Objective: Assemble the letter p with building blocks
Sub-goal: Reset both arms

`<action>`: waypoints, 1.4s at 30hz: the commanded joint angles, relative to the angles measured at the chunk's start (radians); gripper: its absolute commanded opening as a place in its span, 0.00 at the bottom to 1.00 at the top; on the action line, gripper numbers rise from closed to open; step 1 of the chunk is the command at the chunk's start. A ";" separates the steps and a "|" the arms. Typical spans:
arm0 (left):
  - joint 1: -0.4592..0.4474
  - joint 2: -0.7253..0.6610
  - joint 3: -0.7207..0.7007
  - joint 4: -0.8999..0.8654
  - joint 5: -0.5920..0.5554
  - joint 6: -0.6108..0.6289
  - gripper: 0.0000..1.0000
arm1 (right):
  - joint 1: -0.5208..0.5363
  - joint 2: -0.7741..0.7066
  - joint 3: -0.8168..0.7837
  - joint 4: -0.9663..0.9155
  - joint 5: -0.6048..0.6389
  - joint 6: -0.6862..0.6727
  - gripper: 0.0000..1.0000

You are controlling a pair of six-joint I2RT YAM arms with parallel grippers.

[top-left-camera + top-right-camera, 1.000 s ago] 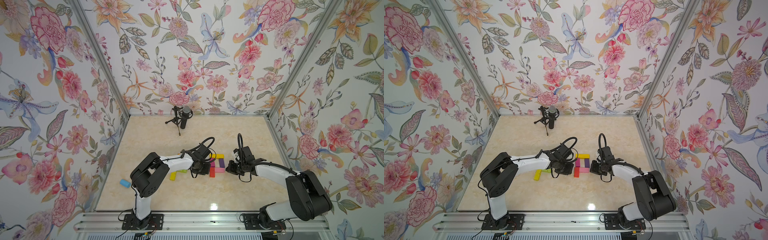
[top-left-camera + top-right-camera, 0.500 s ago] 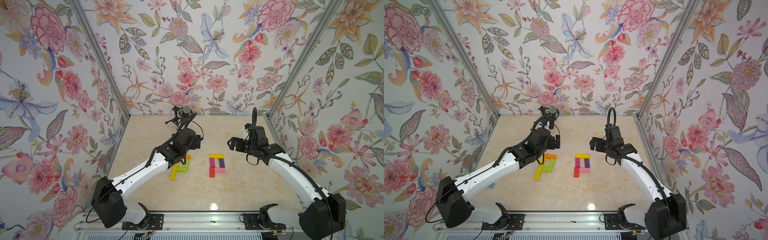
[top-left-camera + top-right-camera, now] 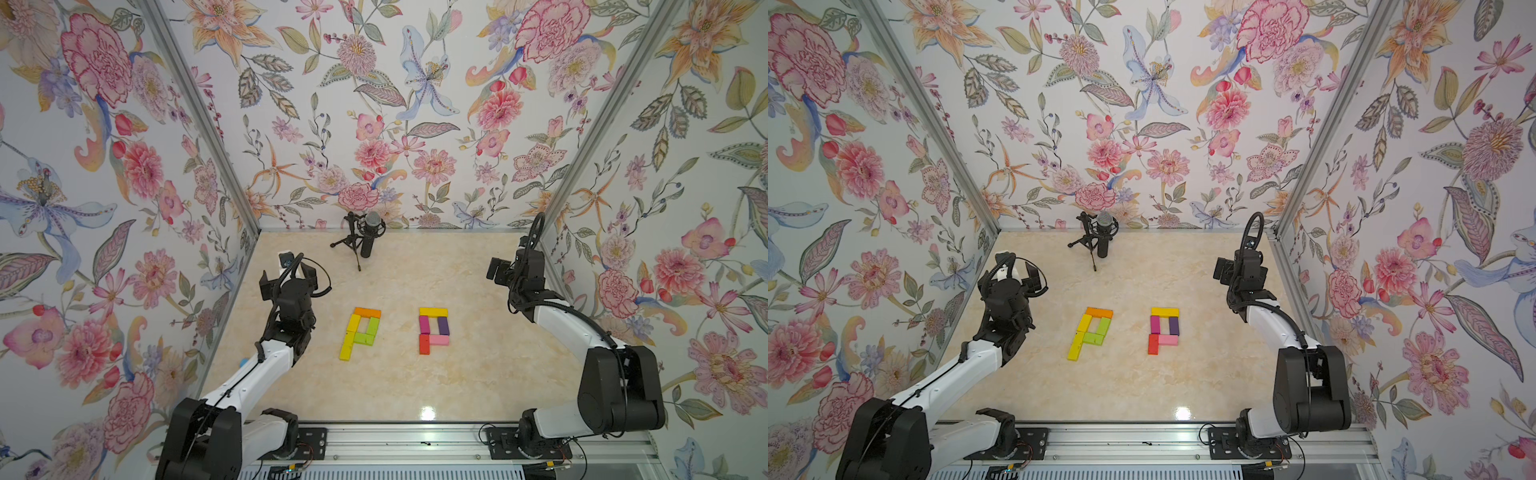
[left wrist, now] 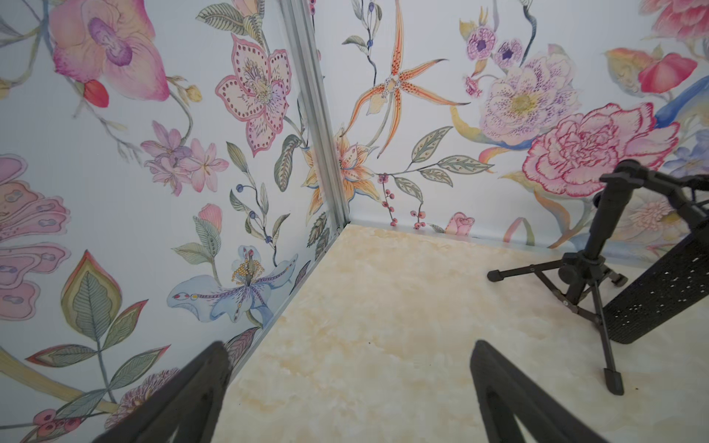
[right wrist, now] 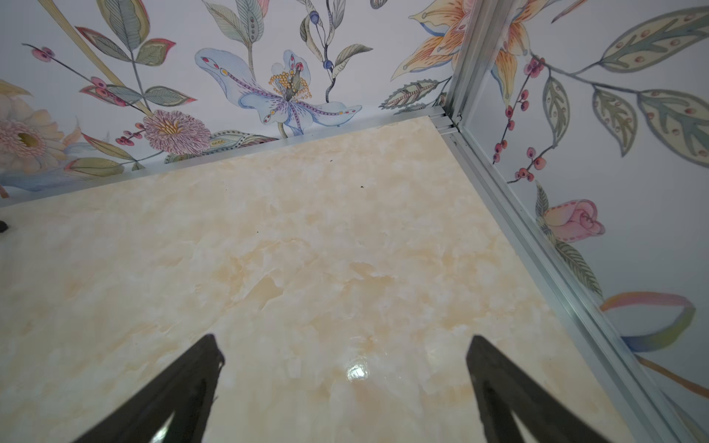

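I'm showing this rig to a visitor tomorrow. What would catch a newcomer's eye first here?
Loud floral wallpaper covers the walls around the pale marbled table. At its middle lie two letter P shapes side by side, an orange, yellow and lime green P and a yellow, magenta, purple, pink and red P. A black microphone on a tripod stands near the back wall.
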 commanded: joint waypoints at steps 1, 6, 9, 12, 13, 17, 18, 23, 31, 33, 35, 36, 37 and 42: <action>0.077 0.058 -0.109 0.237 0.097 0.119 1.00 | -0.010 0.038 -0.165 0.413 0.047 -0.124 1.00; 0.125 0.173 -0.187 0.395 0.198 0.079 0.99 | -0.041 0.043 -0.168 0.389 -0.013 -0.108 1.00; 0.126 0.301 -0.229 0.552 0.227 0.093 0.99 | -0.047 0.044 -0.147 0.338 -0.021 -0.137 1.00; 0.145 0.281 -0.247 0.562 0.305 0.096 0.99 | -0.049 0.014 -0.184 0.367 -0.018 -0.161 1.00; 0.144 0.284 -0.260 0.597 0.322 0.104 0.99 | -0.052 0.003 -0.193 0.356 -0.019 -0.154 1.00; 0.188 0.307 -0.236 0.561 0.392 0.067 0.99 | -0.038 -0.030 -0.188 0.230 -0.042 -0.154 1.00; 0.196 0.310 -0.236 0.562 0.398 0.063 1.00 | -0.030 -0.031 -0.229 0.295 -0.040 -0.164 1.00; 0.177 0.332 -0.288 0.670 0.250 0.030 1.00 | -0.009 0.034 -0.383 0.574 0.035 -0.177 1.00; 0.172 0.335 -0.290 0.681 0.244 0.033 0.99 | -0.028 0.062 -0.539 0.885 -0.029 -0.174 1.00; 0.172 0.333 -0.290 0.681 0.244 0.033 0.99 | -0.015 0.069 -0.554 0.931 -0.006 -0.188 1.00; 0.172 0.333 -0.290 0.680 0.244 0.033 0.99 | -0.009 0.068 -0.558 0.933 -0.003 -0.193 1.00; 0.172 0.334 -0.290 0.680 0.244 0.033 0.99 | -0.009 0.071 -0.558 0.940 -0.004 -0.195 1.00; 0.172 0.332 -0.290 0.680 0.244 0.033 0.99 | -0.003 0.064 -0.564 0.940 -0.002 -0.201 1.00; 0.173 0.333 -0.289 0.677 0.246 0.033 1.00 | -0.027 0.063 -0.550 0.904 -0.120 -0.214 1.00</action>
